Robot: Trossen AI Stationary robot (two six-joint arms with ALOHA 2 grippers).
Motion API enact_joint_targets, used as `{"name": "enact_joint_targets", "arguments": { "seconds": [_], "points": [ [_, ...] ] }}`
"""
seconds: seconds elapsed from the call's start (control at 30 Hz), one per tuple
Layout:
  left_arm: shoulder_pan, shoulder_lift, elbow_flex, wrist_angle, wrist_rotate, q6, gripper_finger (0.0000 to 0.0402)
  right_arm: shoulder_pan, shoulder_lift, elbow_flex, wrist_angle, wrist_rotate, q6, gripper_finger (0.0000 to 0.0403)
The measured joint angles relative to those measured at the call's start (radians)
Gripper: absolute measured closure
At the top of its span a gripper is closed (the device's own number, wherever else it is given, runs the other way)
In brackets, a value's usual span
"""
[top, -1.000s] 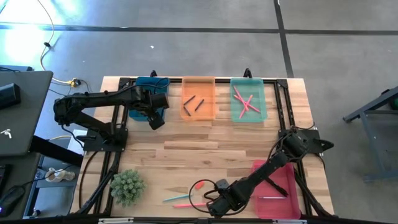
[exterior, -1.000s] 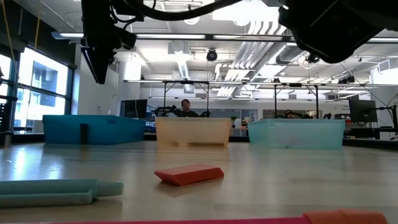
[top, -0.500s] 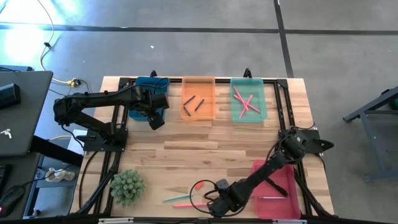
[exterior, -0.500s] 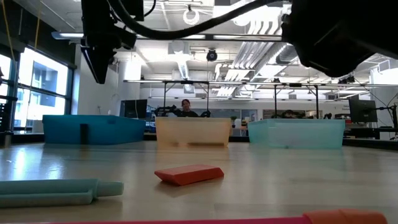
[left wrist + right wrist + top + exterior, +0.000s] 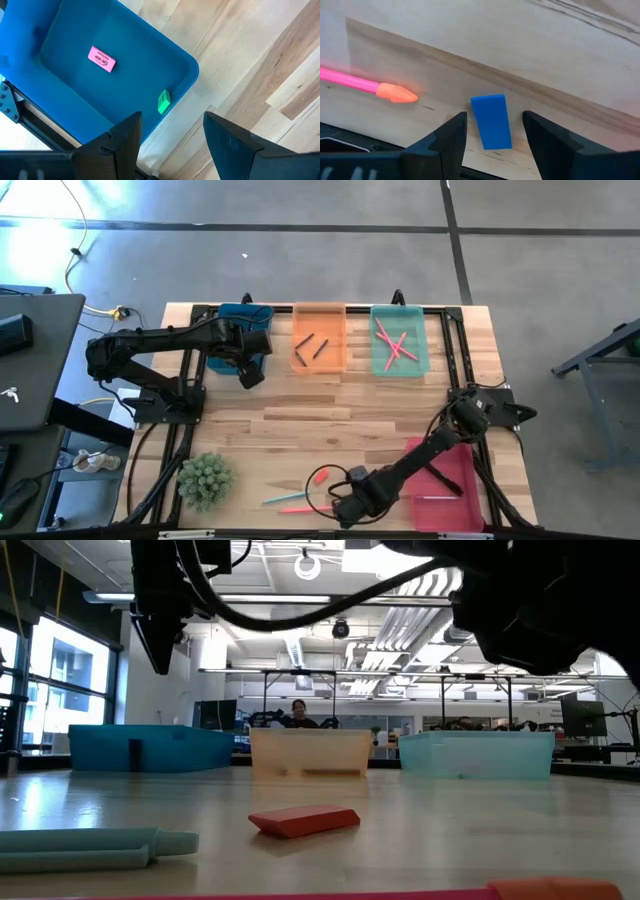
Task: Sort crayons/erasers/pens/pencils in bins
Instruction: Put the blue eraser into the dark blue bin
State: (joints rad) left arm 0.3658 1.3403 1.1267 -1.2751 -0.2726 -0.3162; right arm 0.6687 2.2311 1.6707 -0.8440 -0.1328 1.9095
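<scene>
The right gripper (image 5: 492,131) is low over the near edge of the worktop (image 5: 330,415), jaws apart, and the blue eraser (image 5: 491,121) lies flat on the wood right in the gap between them. Its long axis runs along the line of the fingers, so its two long sides face the jaws — a squeeze across the narrow width looks like the natural grab. A pink pencil (image 5: 367,88) lies off to one side, its orange tip just beside one jaw but clear of the gap. The left gripper (image 5: 170,135) is far off, jaws spread, above the blue bin (image 5: 120,75) that already holds a pink eraser (image 5: 102,59) and a green eraser (image 5: 163,102). The right arm is clearly nearer.
</scene>
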Motion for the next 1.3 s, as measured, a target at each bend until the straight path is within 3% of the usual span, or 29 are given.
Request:
{"name": "enact_joint_targets", "arguments": {
  "seconds": [0.5, 1.0, 1.3],
  "points": [
    [0.0, 0.0, 0.0, 0.001, 0.0, 0.006, 0.0203, -0.001, 0.003, -0.004, -0.056, -0.114, 0.022, 0.0257],
    [0.0, 0.0, 0.0, 0.001, -0.001, 0.006, 0.0203, 0.006, 0.002, -0.004, -0.058, -0.069, 0.072, 0.0263],
    [0.0, 0.0, 0.0, 0.0, 0.0, 0.006, 0.0203, 0.008, 0.001, -0.005, -0.044, -0.059, 0.074, 0.0316]
  ]
}}
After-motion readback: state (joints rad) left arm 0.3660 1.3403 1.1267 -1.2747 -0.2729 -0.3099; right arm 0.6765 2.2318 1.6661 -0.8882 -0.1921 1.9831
